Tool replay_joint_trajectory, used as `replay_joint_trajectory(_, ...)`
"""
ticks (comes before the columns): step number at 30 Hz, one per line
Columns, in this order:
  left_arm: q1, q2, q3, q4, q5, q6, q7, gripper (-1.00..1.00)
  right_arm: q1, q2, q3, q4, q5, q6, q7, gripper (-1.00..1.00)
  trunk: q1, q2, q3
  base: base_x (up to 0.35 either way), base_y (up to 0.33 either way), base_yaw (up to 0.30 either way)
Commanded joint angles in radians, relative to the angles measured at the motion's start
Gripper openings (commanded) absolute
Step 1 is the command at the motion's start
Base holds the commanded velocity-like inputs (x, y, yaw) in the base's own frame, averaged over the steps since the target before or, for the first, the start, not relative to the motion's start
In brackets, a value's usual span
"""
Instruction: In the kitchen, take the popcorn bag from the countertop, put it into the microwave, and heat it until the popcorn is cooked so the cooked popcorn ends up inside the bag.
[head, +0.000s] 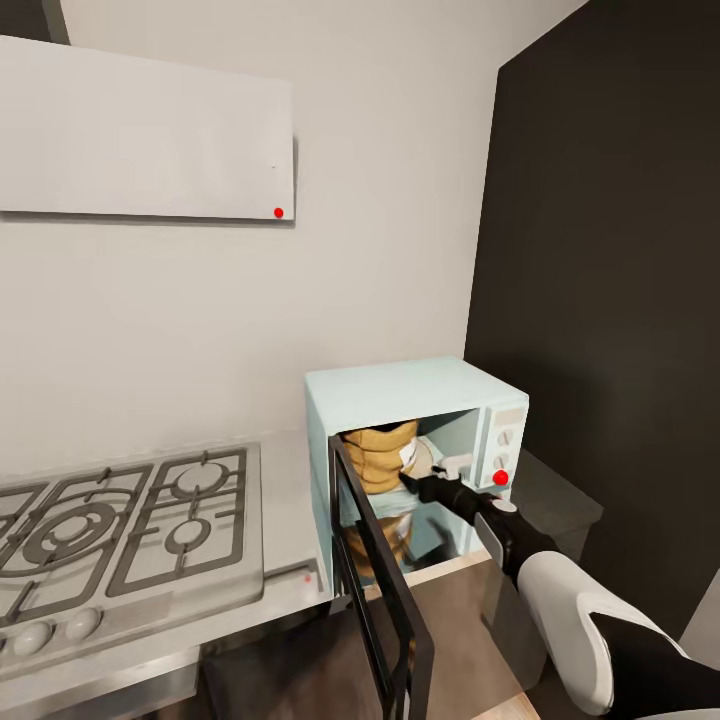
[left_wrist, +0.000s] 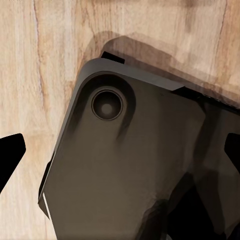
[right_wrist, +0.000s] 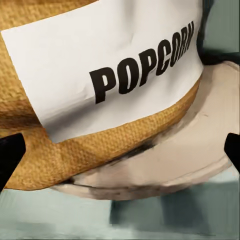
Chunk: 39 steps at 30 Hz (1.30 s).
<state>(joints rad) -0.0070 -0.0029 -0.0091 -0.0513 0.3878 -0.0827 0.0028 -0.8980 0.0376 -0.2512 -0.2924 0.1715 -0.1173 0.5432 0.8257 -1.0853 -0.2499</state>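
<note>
Popcorn bag (head: 381, 455) stood inside the microwave (head: 415, 392), at centre-right of the head view, resting on the pale turntable plate (right_wrist: 200, 150) in the cavity. Its woven orange-brown paper and white "POPCORN" label (right_wrist: 100, 65) filled the upper part of the right wrist view. It looked light and soft-sided, likely to crumple under a hard squeeze, so the creased body below the rolled rim seemed the safest place to grip. The right gripper (head: 432, 487) sat just in front of the bag at the cavity mouth, its two dark fingertips (right_wrist: 11, 155) spread wide at the frame edges, released and grasping nothing. The microwave door (head: 385, 590) hung open toward the lower middle of the frame. Beyond, the gas hob (head: 120, 520) lay at lower left on the countertop (head: 290, 500). The left claw's fingertips (left_wrist: 10, 155) stood parted over the robot's dark base (left_wrist: 130, 165).
</note>
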Motion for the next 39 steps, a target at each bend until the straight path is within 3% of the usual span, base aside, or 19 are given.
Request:
replay_joint_trajectory(1,-0.001,0.000,-0.001,0.001,0.005,-0.003,0.000,1.00,-0.001,0.001,-0.008,0.001,0.011,-0.003,0.046,1.00,0.000,-0.001,-0.001,0.000,0.000,0.000)
replay_joint_trajectory(3,-0.001,0.000,-0.002,0.001,0.005,-0.003,0.000,1.00,-0.001,0.000,-0.008,0.001,0.013,-0.003,0.126,1.00,0.000,-0.001,-0.001,0.000,0.000,0.000)
replay_joint_trajectory(7,-0.001,0.000,-0.001,0.001,0.005,-0.003,0.000,1.00,-0.001,-0.001,-0.007,0.014,0.018,-0.002,0.210,1.00,0.000,-0.001,-0.001,0.000,0.000,0.000)
replay_joint_trajectory(10,-0.001,0.000,-0.001,0.001,0.005,-0.003,0.000,1.00,-0.001,-0.002,-0.005,0.039,0.026,-0.004,0.223,1.00,0.000,-0.001,-0.001,0.000,0.000,0.000)
replay_joint_trajectory(12,-0.001,0.000,-0.001,0.001,0.005,-0.003,0.000,1.00,-0.001,0.000,-0.005,0.044,0.020,-0.008,0.198,1.00,0.000,-0.001,-0.001,0.000,0.000,0.000)
replay_joint_trajectory(15,-0.001,0.000,-0.001,0.001,0.005,-0.003,0.000,1.00,-0.001,0.045,-0.010,0.041,0.010,-0.059,0.025,1.00,0.000,-0.001,-0.001,0.000,0.000,0.000)
replay_joint_trajectory(23,-0.001,0.000,-0.001,0.001,0.004,-0.003,0.000,1.00,-0.001,0.075,-0.014,0.019,0.008,-0.061,-0.060,1.00,0.000,-0.001,-0.001,0.000,0.000,0.000)
replay_joint_trajectory(30,-0.001,0.000,-0.001,0.001,0.003,-0.003,0.000,1.00,-0.001,0.070,-0.051,0.018,0.009,-0.060,-0.077,1.00,0.000,-0.001,-0.001,0.000,0.000,0.000)
replay_joint_trajectory(35,-0.001,0.000,-0.002,0.001,0.003,-0.003,0.000,1.00,-0.001,0.058,-0.046,0.018,0.024,-0.046,-0.069,1.00,0.000,-0.001,-0.001,0.000,0.000,0.000)
replay_joint_trajectory(39,-0.001,0.000,-0.002,0.001,0.003,-0.003,0.000,1.00,-0.001,0.014,-0.038,0.015,0.029,-0.001,-0.031,1.00,0.000,-0.001,-0.001,0.000,0.000,0.000)
